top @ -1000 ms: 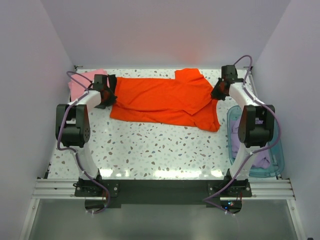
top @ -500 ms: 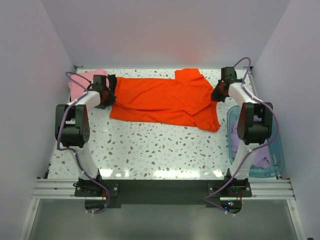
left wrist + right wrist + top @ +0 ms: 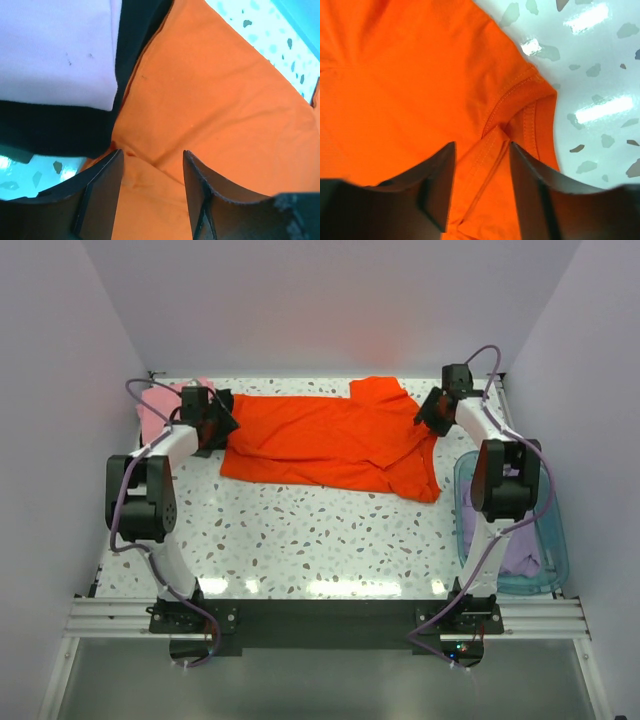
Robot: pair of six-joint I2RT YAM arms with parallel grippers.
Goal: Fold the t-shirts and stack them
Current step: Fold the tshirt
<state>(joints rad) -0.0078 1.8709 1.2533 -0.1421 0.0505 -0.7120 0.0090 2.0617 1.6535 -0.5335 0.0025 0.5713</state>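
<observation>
The bright orange-red t-shirt (image 3: 330, 440) lies folded into a long band across the back of the table. My left gripper (image 3: 218, 418) stands open over its left end, with orange cloth (image 3: 215, 100) lying loose between the fingers (image 3: 100, 195). My right gripper (image 3: 430, 412) is open over the right end, where a stitched hem fold (image 3: 495, 150) sits in the gap. A pink t-shirt (image 3: 158, 408) lies at the back left corner, with a black t-shirt (image 3: 60, 130) under its edge, beside the orange one.
A translucent blue basket (image 3: 545, 540) stands at the right edge of the table with a pale lavender t-shirt (image 3: 520, 558) in it. The speckled white tabletop (image 3: 300, 530) stretches in front of the orange shirt. Walls close in the left, right and back.
Both grippers have gone from shut to open, letting go of the orange shirt's ends. Both have shifted slightly toward the back wall; the shirt lies where it was.
</observation>
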